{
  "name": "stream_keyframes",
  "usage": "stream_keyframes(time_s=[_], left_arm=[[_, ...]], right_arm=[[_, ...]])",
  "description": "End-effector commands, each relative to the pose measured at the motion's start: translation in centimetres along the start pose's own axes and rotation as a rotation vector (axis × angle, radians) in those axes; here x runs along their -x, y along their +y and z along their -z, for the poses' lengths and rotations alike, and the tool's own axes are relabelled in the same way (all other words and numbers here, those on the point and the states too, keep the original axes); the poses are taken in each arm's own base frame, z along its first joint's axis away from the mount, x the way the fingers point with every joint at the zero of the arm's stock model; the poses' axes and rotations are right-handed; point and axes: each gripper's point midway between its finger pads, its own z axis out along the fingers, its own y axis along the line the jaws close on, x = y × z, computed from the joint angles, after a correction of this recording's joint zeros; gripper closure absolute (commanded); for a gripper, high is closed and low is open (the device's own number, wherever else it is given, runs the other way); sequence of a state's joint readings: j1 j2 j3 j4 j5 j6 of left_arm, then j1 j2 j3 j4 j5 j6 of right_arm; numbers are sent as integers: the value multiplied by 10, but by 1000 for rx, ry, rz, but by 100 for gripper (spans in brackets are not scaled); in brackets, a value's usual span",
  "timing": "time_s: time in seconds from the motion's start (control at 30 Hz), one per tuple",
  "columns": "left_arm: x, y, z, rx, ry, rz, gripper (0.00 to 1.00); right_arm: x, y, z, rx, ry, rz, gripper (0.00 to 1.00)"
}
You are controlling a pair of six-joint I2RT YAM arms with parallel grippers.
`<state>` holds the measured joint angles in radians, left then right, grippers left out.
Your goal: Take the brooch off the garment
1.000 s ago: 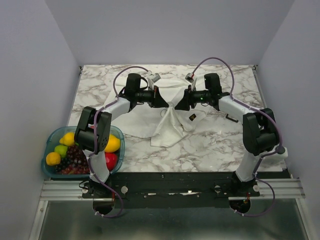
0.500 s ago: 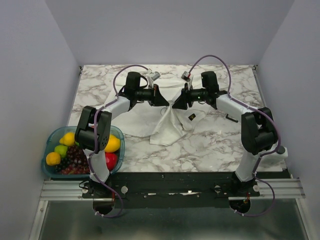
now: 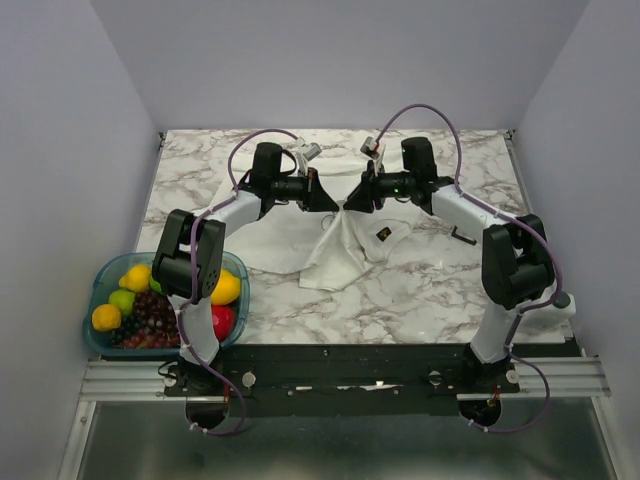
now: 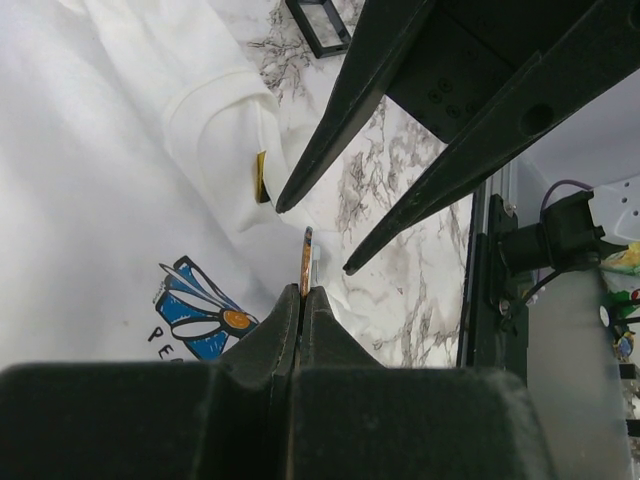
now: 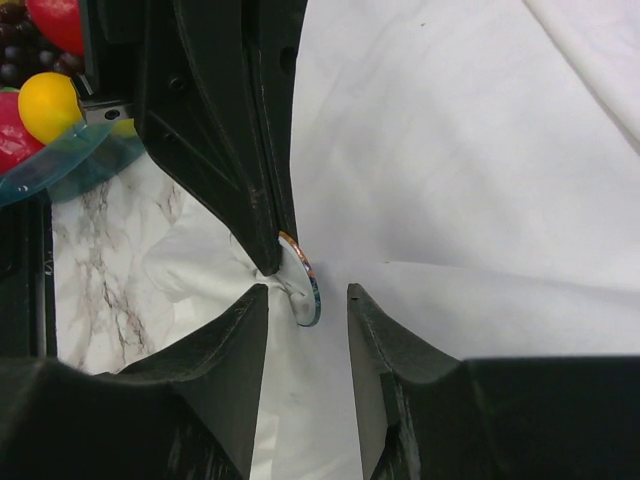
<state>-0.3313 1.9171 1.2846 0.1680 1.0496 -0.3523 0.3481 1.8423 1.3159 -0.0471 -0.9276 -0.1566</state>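
We are looking down on the marble table, where the white garment is lying spread and rising to a peak at its middle. We are seeing the left gripper and the right gripper pointing at each other, tips almost meeting over that peak. The dark diamond logo is showing just right of the fold. At the near left, a teal bowl is holding grapes and a lemon.
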Motion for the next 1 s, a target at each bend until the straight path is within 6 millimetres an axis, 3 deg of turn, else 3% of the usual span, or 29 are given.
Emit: stream_keyframes(time_s=[0.0, 0.33, 0.57, 0.97], left_arm=[[7, -5, 0, -36, 2, -21, 100], [7, -4, -1, -39, 5, -19, 100], [7, -4, -2, -44, 8, -16, 100], [8, -1, -4, -46, 12, -9, 100]], right_arm=[[3, -6, -7, -11, 5, 36, 56], [-3, 0, -12, 14, 36, 73, 59], [-4, -2, -12, 1, 43, 94, 69], [-5, 1, -11, 13, 56, 147, 68]])
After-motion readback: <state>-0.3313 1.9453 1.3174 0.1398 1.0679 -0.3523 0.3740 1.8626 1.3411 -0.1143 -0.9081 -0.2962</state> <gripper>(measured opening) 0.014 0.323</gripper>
